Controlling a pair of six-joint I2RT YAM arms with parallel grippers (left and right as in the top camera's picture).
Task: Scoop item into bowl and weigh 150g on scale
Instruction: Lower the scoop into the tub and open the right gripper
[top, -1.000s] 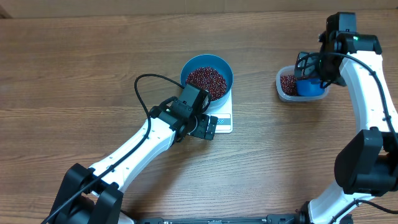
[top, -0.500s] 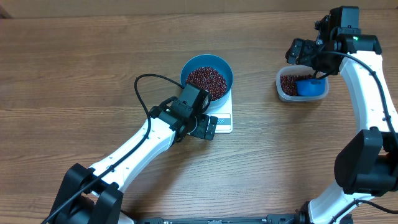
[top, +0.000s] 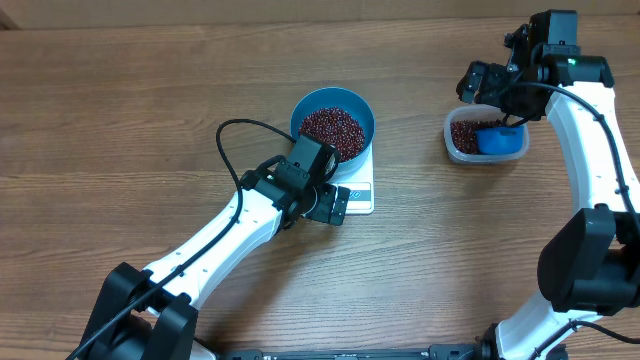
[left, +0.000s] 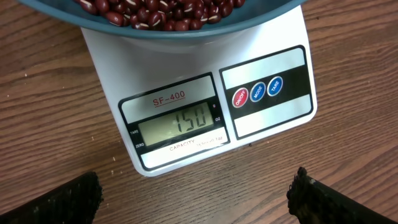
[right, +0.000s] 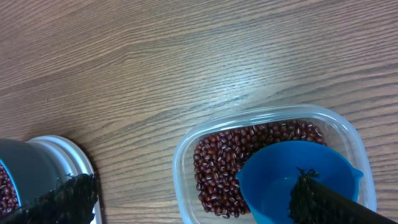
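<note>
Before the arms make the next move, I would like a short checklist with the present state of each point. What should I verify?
1. Scale display reads 150: ok.
2. Unit shown is grams: cannot tell, the marks are too small.
3. Blue bowl sits on the scale with the beans inside: ok.
4. Scoop lies in the clear tub, free of any finger: ok.
5. Right gripper open and empty: ok.
6. Left gripper open and empty: ok.
</note>
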